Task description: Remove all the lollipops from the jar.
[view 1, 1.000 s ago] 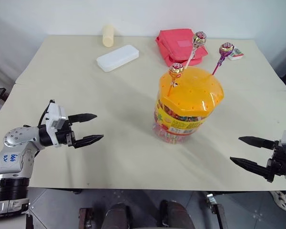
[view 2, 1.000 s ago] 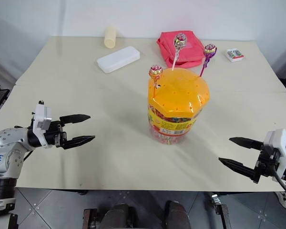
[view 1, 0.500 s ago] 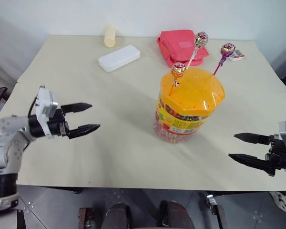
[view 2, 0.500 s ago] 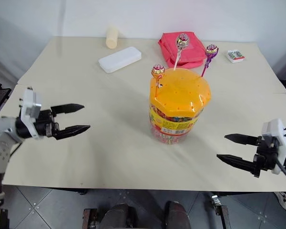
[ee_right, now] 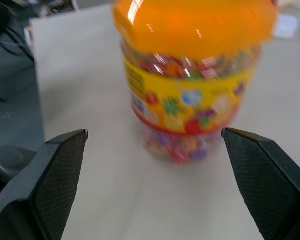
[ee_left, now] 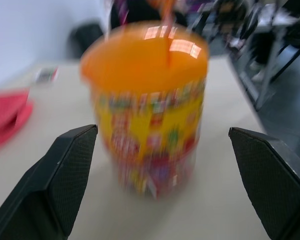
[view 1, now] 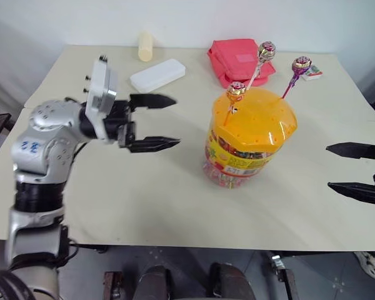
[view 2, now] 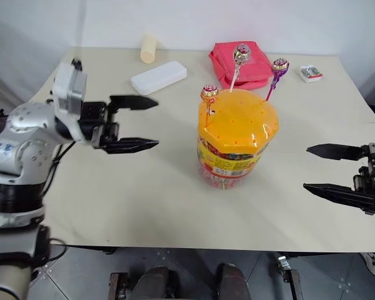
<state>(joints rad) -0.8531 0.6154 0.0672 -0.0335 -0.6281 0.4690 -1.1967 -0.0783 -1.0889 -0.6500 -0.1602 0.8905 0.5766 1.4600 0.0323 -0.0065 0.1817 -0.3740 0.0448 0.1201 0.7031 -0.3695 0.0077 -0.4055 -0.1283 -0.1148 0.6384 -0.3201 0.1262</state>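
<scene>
Jar: the jar [view 1: 250, 140] stands mid-table, bare top all round it.
Lollipops: I see three lollipops [view 1: 265, 51] standing up from its orange lid.
Left gripper: left gripper [view 1: 165, 122] hangs left of the jar, fingers spread, holding nothing.
Right gripper: right gripper [view 2: 322, 169] sits right of the jar above the table, spread, empty.
Beyond the jar: red pouch [view 1: 239, 57], white case [view 1: 157, 75], near the far edge.
Unclear: the sticks blur in my left wrist view.

I am looking into what seems a plain lab or office room: a wide cream bench [view 1: 112, 187] against a bare white wall [view 1: 237, 19], a grey tiled floor [view 1: 87, 275] below, and blurred dark chairs [ee_left: 270, 35] behind.
</scene>
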